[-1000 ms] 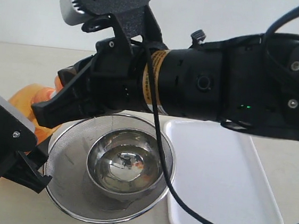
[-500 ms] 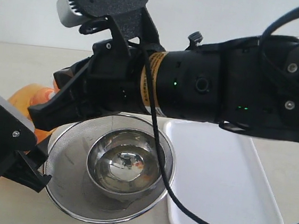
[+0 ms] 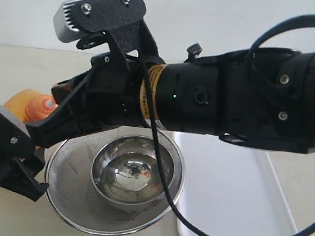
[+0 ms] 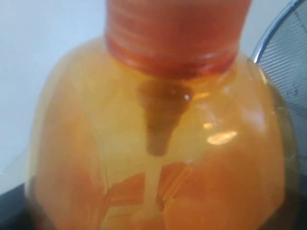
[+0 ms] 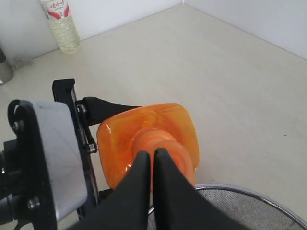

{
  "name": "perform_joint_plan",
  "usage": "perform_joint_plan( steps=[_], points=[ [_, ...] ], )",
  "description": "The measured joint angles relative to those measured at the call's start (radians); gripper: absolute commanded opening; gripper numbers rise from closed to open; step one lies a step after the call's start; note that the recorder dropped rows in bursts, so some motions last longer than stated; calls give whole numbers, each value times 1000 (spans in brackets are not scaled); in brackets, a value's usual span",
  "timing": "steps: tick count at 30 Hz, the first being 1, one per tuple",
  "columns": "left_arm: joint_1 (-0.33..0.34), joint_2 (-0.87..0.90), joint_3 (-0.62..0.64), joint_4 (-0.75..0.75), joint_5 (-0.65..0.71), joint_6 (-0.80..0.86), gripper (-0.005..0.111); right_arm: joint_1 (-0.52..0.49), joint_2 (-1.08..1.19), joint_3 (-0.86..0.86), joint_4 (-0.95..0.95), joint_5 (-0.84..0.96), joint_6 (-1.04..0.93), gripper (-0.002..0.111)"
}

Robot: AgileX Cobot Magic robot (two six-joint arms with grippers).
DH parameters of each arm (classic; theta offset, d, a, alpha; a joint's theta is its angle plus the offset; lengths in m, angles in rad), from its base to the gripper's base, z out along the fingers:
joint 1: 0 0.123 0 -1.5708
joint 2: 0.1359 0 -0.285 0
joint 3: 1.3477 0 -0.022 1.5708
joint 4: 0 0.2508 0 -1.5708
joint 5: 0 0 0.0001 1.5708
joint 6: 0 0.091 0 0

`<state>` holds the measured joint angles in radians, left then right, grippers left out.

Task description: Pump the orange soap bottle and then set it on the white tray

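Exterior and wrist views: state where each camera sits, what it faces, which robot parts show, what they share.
Exterior: raised above the table, facing the strainer and white tray; right arm crosses the frame.
Left wrist: close against the orange soap bottle; no robot part clear.
Right wrist: above, looking down past the shut right gripper onto the bottle.
Shared: the bottle.

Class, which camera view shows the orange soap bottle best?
The right wrist view: the orange soap bottle appears from above, its shoulders outlined. The left wrist view gives a blurred close-up of neck and shoulder; the exterior view, only an orange patch at the left.
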<state>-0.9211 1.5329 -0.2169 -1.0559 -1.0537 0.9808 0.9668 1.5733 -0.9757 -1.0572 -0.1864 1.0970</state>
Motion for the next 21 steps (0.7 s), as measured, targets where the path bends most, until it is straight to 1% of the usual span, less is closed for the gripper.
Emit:
perform_joint_plan(
  steps=[7,13,16,21],
  points=[
    [0,0,0,7,-8,0,5,0,-15,-15,-11,55,-18,0],
    [-12,-2,-13,106,-8,-60,5,8,-138,-9,-23,186,-39,0],
    [-14,-2,-13,113,-6,-64,5,8,-167,-9,-25,228,-46,0],
    [-14,-2,-13,113,-7,-69,5,8,-145,-9,-25,221,-49,0]
  ],
)
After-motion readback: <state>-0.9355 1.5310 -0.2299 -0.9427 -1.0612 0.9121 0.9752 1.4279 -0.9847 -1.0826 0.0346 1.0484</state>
